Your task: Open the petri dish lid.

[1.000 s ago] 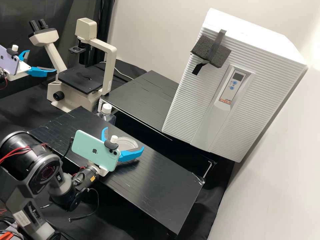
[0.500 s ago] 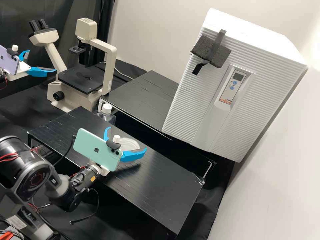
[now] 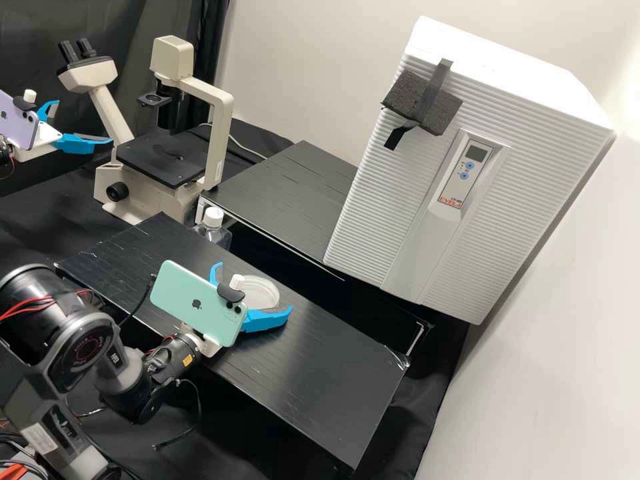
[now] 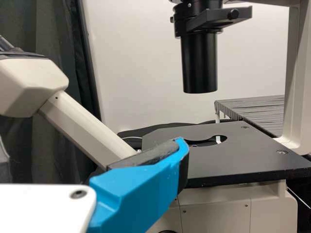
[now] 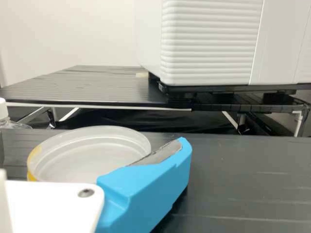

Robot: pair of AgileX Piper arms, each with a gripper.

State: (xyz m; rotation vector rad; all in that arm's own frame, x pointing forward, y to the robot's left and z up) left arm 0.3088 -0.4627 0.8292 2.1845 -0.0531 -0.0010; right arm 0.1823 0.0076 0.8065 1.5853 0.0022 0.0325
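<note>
My left gripper (image 3: 80,122) is released, its blue fingers spread in front of the cream microscope (image 3: 221,133). A white-capped bottle (image 3: 213,217) sits behind the near black platform (image 3: 320,373). On that platform, my right gripper (image 3: 253,287) is also unclenched, its fingers apart around the round, clear petri dish (image 3: 263,295); whether they touch it I can't tell. Farther right stands a big white ribbed cabinet (image 3: 373,193).

Noted: my right gripper (image 3: 253,287) held low, fingers parted — my left gripper (image 3: 84,121) roughly level, fingers likewise parted.
</note>
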